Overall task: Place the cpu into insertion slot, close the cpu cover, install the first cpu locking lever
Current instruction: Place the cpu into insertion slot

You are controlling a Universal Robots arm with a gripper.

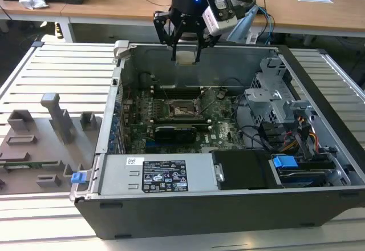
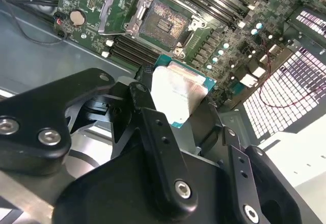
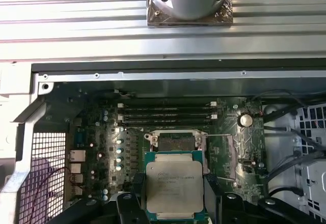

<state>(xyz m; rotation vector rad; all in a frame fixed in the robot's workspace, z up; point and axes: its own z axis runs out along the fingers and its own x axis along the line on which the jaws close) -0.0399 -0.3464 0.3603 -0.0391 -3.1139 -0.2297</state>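
One cpu (image 3: 170, 186), one insertion slot (image 2: 160, 25), one end effector (image 1: 186, 51), one computer case (image 1: 228, 217), one black expansion card (image 1: 175, 131) and two blue tabs (image 1: 78, 177) (image 1: 285, 161) are visible.

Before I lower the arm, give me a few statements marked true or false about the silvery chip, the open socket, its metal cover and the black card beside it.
1. The black gripper is shut on the flat, silvery-grey square cpu. True.
2. The cpu sits in the dark-framed square insertion slot. False: the slot is empty, and the cpu hangs above the green board in the gripper.
3. The thin metal-frame cpu cover is swung open, leaving the slot's contacts bare. True.
4. The long black rectangular expansion card lies over the slot. False: it lies beside the slot, on the side towards the grey power supply box.
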